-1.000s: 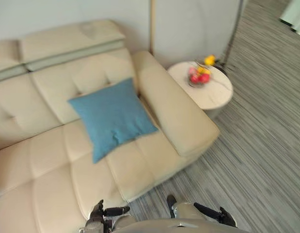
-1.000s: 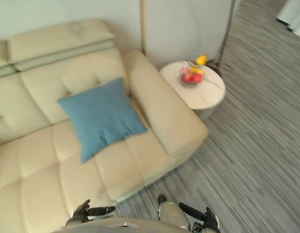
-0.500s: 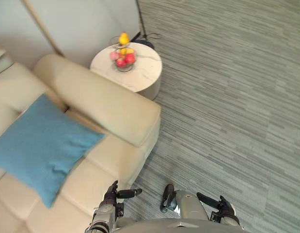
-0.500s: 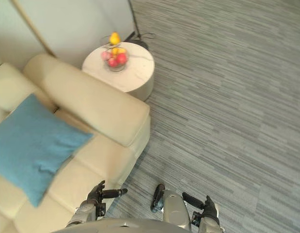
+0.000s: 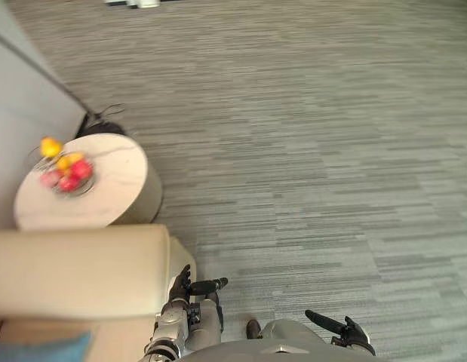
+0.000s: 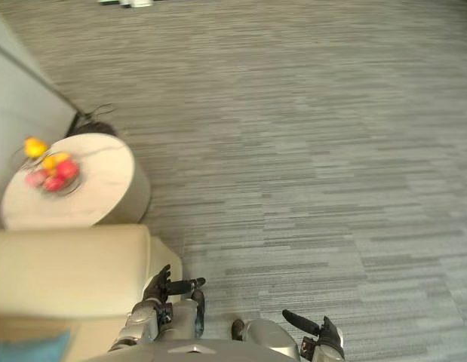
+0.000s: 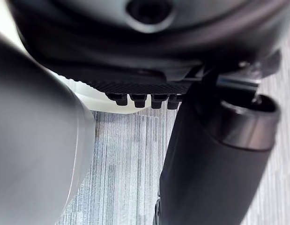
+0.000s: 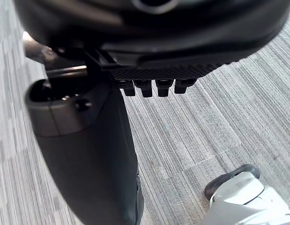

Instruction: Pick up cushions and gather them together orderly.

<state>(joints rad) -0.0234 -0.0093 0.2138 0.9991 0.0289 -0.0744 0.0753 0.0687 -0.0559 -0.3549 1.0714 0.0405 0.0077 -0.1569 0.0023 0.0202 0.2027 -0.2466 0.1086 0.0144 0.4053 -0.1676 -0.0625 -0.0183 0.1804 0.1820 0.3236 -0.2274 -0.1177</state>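
Blue cushion (image 5: 37, 351) showed as a sliver at 7 o'clock of the head view, on the near side of the sofa armrest (image 5: 75, 271). Left hand (image 5: 182, 290) hung at 6 o'clock just off the armrest's end, fingers loose and apart, holding nothing. Right hand (image 5: 346, 333) was at 5 o'clock over the carpet (image 5: 316, 166), same state (empty, thumb out). Round table (image 5: 105, 197) with fruit bowl (image 5: 63, 172) stood at 9 o'clock. Risk: cushion barely in sight, so a reach would go half blind and snag the armrest. A careless step could bump the table and spill fruit.
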